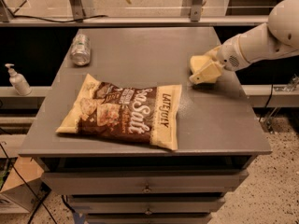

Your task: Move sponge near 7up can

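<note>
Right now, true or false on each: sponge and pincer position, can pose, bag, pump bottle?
1. The sponge is on the table's right side, with the pincer at it. True.
2. The 7up can stands upright beside the sponge. False: it lies on its side at the far left, well apart from the sponge.
3. The chip bag lies flat on the table. True.
4. The pump bottle is on the tabletop. False: it stands off the table, to its left.

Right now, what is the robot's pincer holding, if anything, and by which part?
The pincer, over the right side of the table, appears to hold the sponge by the end nearest the arm; the contact itself is hidden.
</note>
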